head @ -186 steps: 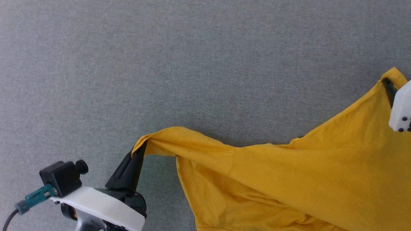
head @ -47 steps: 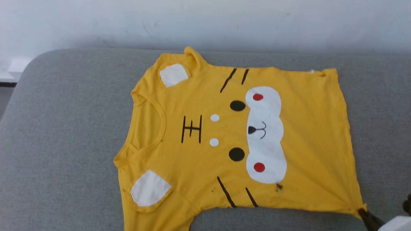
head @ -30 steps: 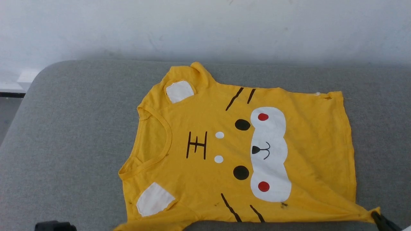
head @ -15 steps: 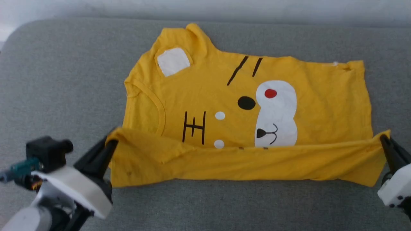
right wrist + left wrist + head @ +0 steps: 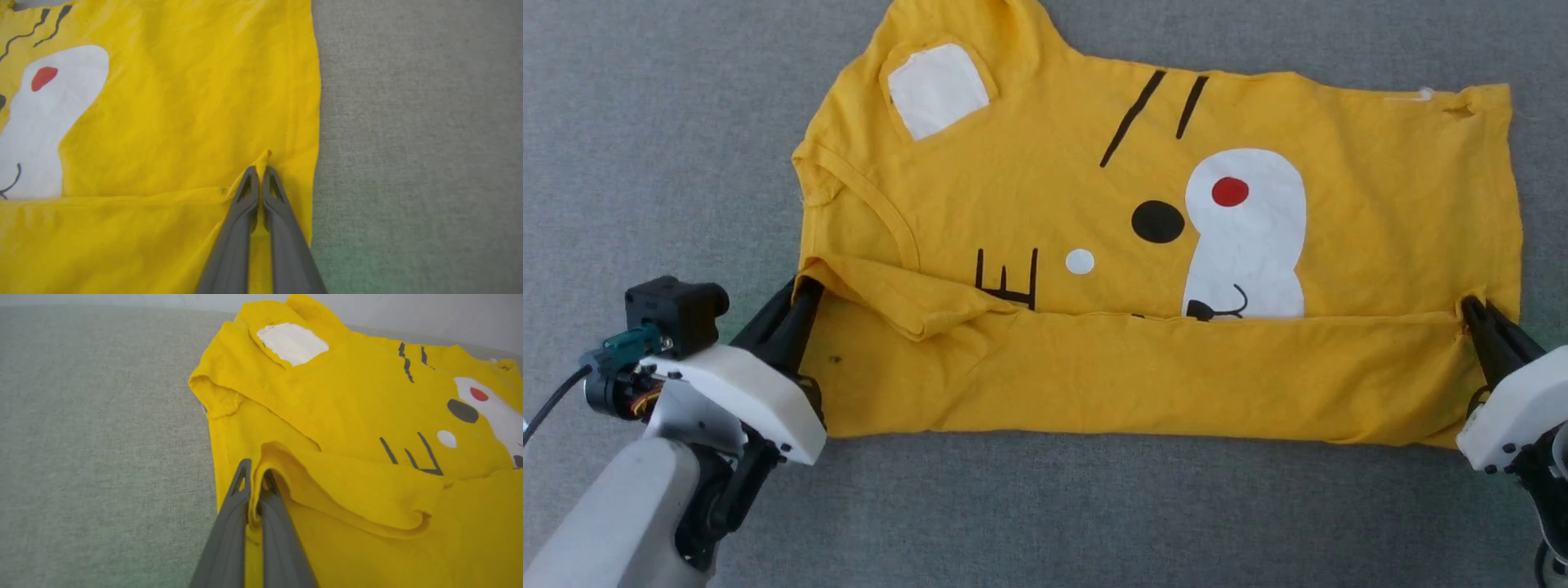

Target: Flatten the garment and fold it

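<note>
Midway across the grey cushion (image 5: 645,122), pinching the yellow shirt (image 5: 1380,204) lying there by both ends of its turned-over edge, left gripper (image 5: 805,292) and right gripper (image 5: 1470,309) clamped; holding it taut, probably for a straight fold.

The garment (image 5: 1380,204) lies on the grey surface (image 5: 645,122) with its near part folded over, and the left gripper (image 5: 803,292) and the right gripper (image 5: 1470,307) each pinch one end of the fold.

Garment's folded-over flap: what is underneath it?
The flap lies on the printed front of the garment. The white muzzle and black marks run under its edge; the rest is covered.
</note>
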You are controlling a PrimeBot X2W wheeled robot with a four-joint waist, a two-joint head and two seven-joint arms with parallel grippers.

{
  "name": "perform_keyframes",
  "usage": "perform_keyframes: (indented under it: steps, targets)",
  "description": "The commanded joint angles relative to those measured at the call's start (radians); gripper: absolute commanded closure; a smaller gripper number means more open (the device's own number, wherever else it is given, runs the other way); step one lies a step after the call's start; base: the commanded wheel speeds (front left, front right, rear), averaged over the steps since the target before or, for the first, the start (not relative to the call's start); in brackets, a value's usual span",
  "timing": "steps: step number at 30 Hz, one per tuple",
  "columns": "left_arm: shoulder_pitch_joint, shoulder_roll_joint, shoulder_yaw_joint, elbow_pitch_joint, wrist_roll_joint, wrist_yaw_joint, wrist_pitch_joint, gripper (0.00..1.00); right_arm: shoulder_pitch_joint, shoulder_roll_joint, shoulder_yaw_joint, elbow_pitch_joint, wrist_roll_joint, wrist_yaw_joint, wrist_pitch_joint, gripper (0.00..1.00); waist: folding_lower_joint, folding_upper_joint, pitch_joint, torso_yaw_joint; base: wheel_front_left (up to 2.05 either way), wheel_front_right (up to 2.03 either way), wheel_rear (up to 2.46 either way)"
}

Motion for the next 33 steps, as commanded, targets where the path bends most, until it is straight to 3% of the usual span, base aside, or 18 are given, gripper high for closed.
perform_keyframes:
  steps: [1,4,5,6,7,8,9,16,25,29,33]
  targets:
    - [-0.022,-0.01,-0.002,0.017,0.007,0.001,-0.007,1.0,-0.015,-0.001,0.004,0.009,-0.005,-0.001,-0.006,1.0,-0.0002,0.0,0.009,0.0,0.0,0.0,0.0]
    - [-0.033,-0.027,-0.006,0.061,0.004,0.006,-0.01,1.0,-0.021,0.0,0.011,0.026,0.001,-0.001,-0.006,1.0,-0.0002,0.0,0.01,0.003,0.0,0.0,0.0]
    - [-0.036,-0.032,-0.006,0.073,0.003,0.009,-0.012,0.85,-0.021,0.001,0.012,0.032,0.004,-0.001,-0.004,0.93,-0.0002,0.0,0.009,0.003,0.0,0.0,0.0]
    - [-0.04,-0.037,-0.005,0.082,0.003,0.011,-0.017,0.63,-0.022,0.001,0.014,0.036,0.006,-0.001,-0.004,0.58,-0.0002,0.0,0.006,0.004,0.0,0.0,0.0]
    - [-0.041,-0.045,-0.002,0.089,-0.002,0.012,-0.024,0.38,-0.022,0.001,0.017,0.04,0.01,-0.001,-0.006,0.0,-0.0002,0.0,0.002,0.003,0.0,0.0,0.0]
    - [-0.04,-0.054,0.003,0.092,-0.013,0.013,-0.03,0.14,-0.021,0.002,0.021,0.042,0.012,-0.001,-0.007,0.0,-0.0002,0.0,-0.004,0.003,0.0,0.0,0.0]
    - [-0.038,-0.06,0.008,0.093,-0.021,0.014,-0.038,0.0,-0.02,0.002,0.025,0.043,0.016,-0.001,-0.009,0.0,-0.0002,0.0,-0.011,0.002,0.0,0.0,0.0]
    - [0.016,-0.077,0.05,0.054,-0.049,0.036,-0.106,0.0,0.015,0.013,0.016,0.012,0.044,-0.001,-0.039,0.0,-0.0002,0.0,-0.078,0.001,0.0,0.0,0.0]
    - [0.217,-0.107,0.13,-0.077,0.032,0.184,-0.293,0.0,0.16,0.054,-0.021,-0.104,-0.064,-0.001,-0.177,0.0,-0.0002,0.0,-0.196,0.012,0.0,0.0,0.0]
    - [0.329,-0.133,0.131,-0.121,0.101,0.236,-0.317,0.0,0.229,0.069,-0.04,-0.129,-0.093,-0.001,-0.246,0.0,-0.0002,0.0,-0.241,0.016,0.0,0.0,0.0]
    - [0.428,-0.181,0.14,-0.146,0.145,0.278,-0.324,0.0,0.273,0.07,-0.076,-0.103,-0.051,-0.001,-0.344,0.0,-0.0002,0.0,-0.275,0.017,0.0,0.0,0.0]
